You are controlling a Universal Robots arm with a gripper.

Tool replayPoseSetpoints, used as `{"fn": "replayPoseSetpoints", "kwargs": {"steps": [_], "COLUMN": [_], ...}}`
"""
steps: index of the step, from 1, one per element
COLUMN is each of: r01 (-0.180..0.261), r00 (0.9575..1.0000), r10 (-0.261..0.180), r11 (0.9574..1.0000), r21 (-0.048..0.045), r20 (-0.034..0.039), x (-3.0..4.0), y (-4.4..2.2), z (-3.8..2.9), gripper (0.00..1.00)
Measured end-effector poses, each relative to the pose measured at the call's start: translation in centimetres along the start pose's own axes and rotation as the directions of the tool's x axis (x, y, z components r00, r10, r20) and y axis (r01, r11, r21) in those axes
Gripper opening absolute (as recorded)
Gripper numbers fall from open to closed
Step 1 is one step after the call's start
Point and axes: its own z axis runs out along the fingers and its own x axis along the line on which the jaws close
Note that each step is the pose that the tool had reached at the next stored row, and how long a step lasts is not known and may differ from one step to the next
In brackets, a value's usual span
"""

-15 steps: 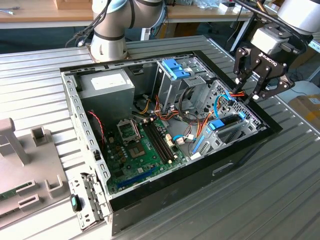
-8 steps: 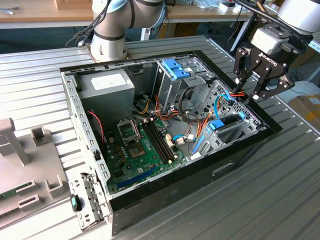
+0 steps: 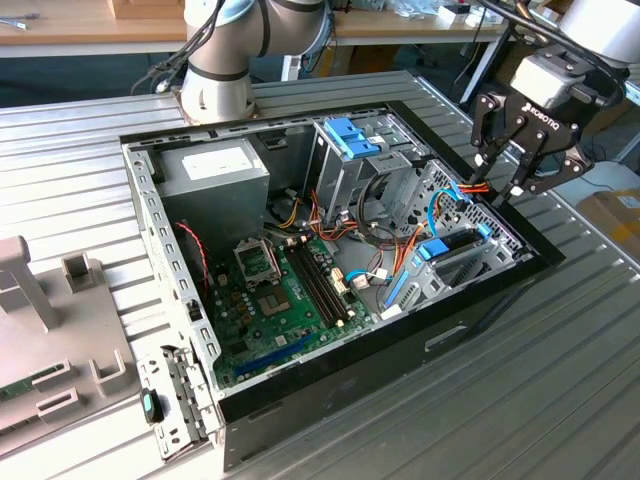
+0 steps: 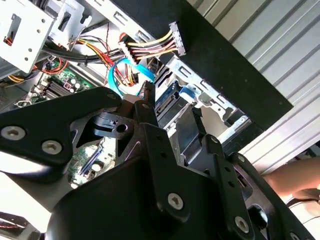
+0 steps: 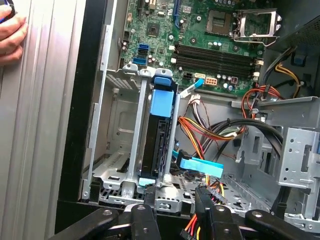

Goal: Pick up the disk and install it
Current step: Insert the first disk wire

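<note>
The gripper [image 3: 497, 180] hangs released over one end of the open computer case [image 3: 400, 335], its fingers [image 5: 145, 214] spread with nothing between them. Directly beneath it the disk [image 5: 157, 135] stands on edge in a slot of the metal drive bay [image 5: 115, 125], with dark sides and a blue tab on the end away from the gripper. In the first wrist view one fingertip sits right at the disk's near end; whether it touches cannot be told. In the second wrist view the disk [image 4: 172, 107] shows through the gap between the two fingers.

Just beside the disk, under the gripper's other finger, a flat blue connector [image 5: 201, 166] lies among orange, yellow and black cables [image 5: 210, 132]. Off the outer side of the case from the gripper, a person's hand [image 5: 11, 35] rests on the ribbed metal surface [image 3: 560, 380].

Beyond the bay is the green motherboard [image 3: 280, 290], with its memory slots and bare processor socket. Farther off stands a metal drive cage with a blue latch [image 3: 350, 135] on top. Past the board the grey power supply [image 3: 215, 165] sits at the case's far corner, with the arm's base [image 3: 215, 85] behind it. Farthest from the gripper, a grey moulded fixture [image 3: 40, 330] lies on the surface.
</note>
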Motion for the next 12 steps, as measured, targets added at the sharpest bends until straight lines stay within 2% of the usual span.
{"fn": "replayPoseSetpoints", "kwargs": {"steps": [3,6,9,11,12], "r01": [0.005,0.057,0.105,0.125,0.130], "r00": [1.0000,0.9984,0.9945,0.9922,0.9915], "r10": [-0.005,-0.057,-0.105,-0.125,-0.130], "r11": [1.0000,0.9984,0.9945,0.9922,0.9915], "r21": [0.0000,0.0000,-0.0002,-0.0003,-0.0003], "r20": [0.0000,0.0000,-0.0002,-0.0005,-0.0004], "x": [0.04,0.06,0.10,0.17,0.25], "y": [-0.13,-0.36,-0.62,-1.04,-1.63], "z": [0.01,0.06,0.14,0.18,0.23], "gripper": [0.44,0.44,0.44,0.44,0.44]}}
